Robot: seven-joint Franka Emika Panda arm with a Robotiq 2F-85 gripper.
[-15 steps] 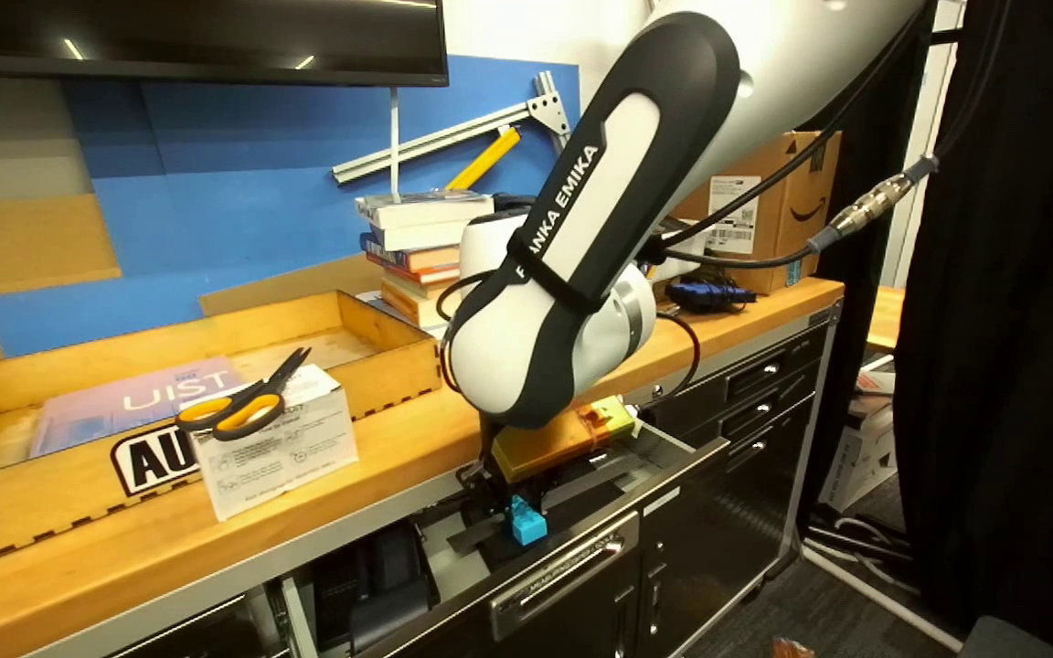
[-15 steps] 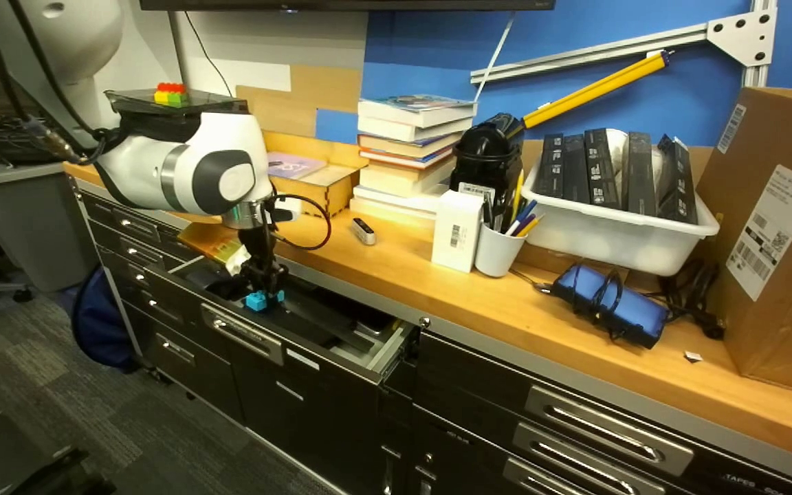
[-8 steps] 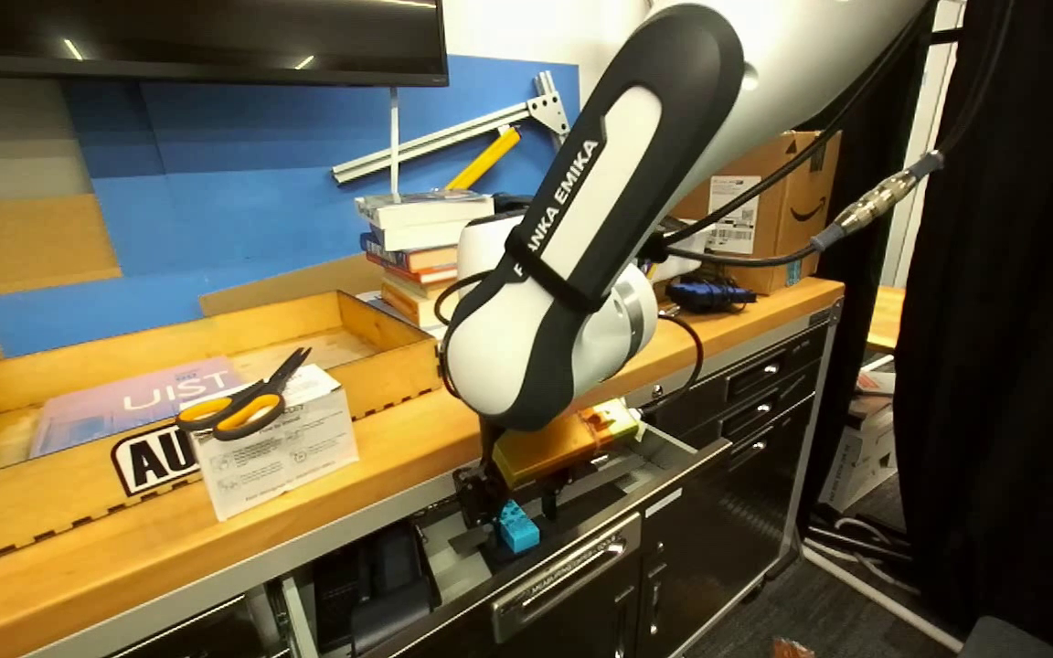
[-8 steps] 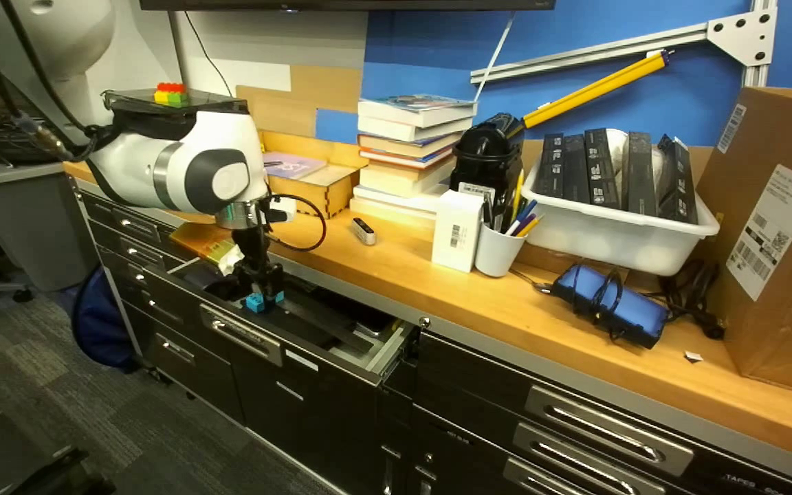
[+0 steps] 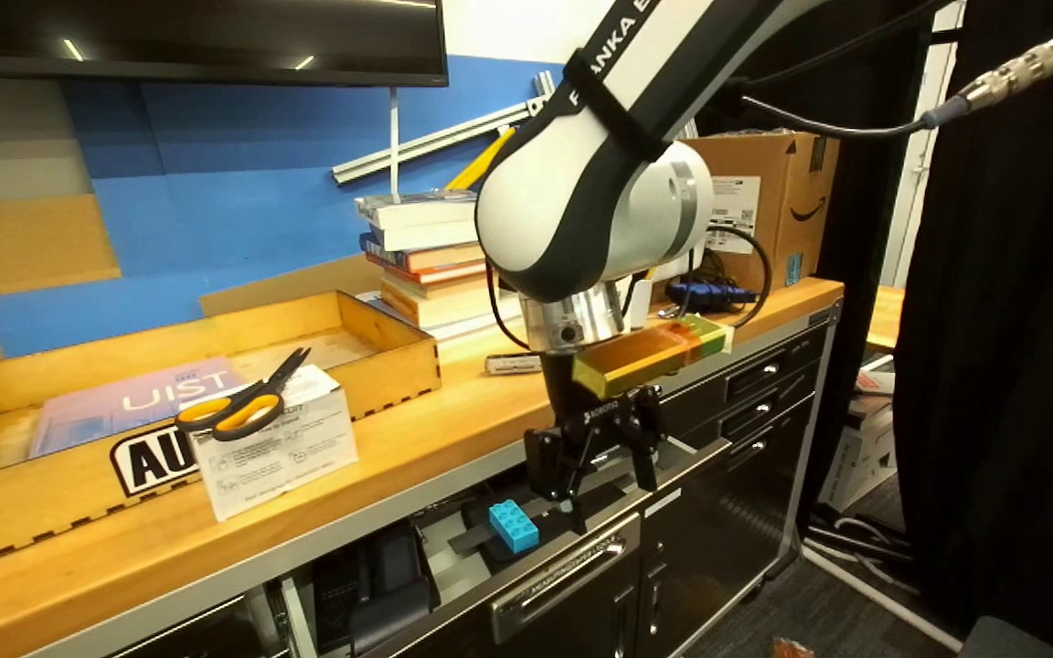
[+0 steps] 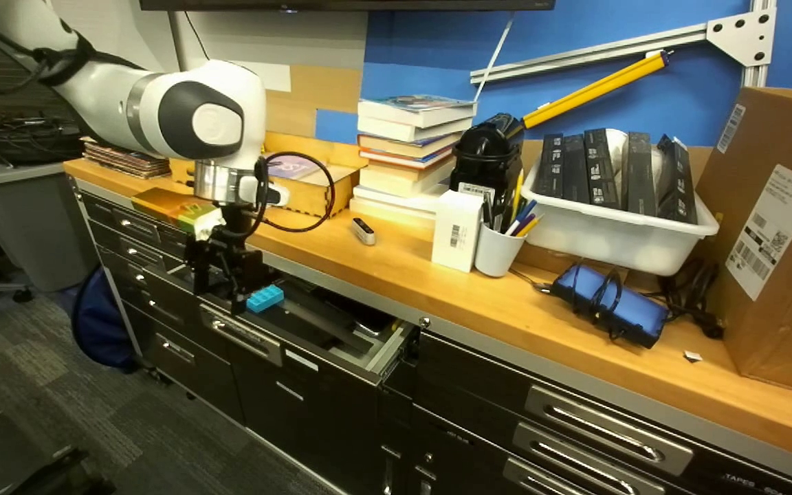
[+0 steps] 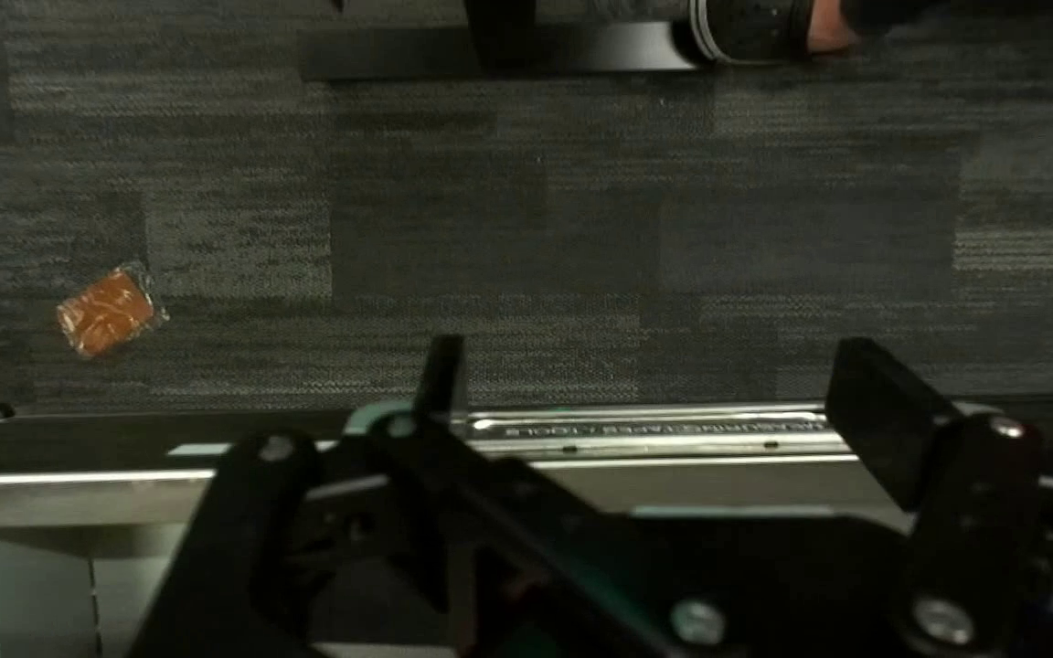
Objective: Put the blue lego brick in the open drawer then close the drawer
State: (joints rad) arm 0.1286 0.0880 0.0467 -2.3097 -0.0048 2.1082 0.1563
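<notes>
The blue lego brick [image 5: 514, 525] lies studs up inside the open drawer [image 5: 566, 578], near its front wall, on dark contents. It shows in both exterior views, and the brick [image 6: 265, 298] is out of sight in the wrist view. Just beside and above it, apart from it, hangs my gripper [image 5: 613, 504], fingers spread over the drawer's front. In an exterior view the gripper [image 6: 219, 295] stands to the brick's left. From the wrist, the gripper [image 7: 654, 375] is open with nothing between its fingers; beyond them runs the drawer's silver handle [image 7: 654, 439].
On the wooden counter [image 6: 396, 275] stand a stack of books [image 6: 416, 148], a white bin [image 6: 609, 230], a pen cup [image 6: 499, 251] and a cardboard box [image 6: 774, 227]. Scissors [image 5: 248, 407] rest on a white box [image 5: 280, 452]. An orange packet [image 7: 109, 311] lies on the floor.
My gripper has opened and let go of the blue brick, which now lies flat in the drawer. The arm has risen and drawn away from it, rightward in one exterior picture, leftward in another.
</notes>
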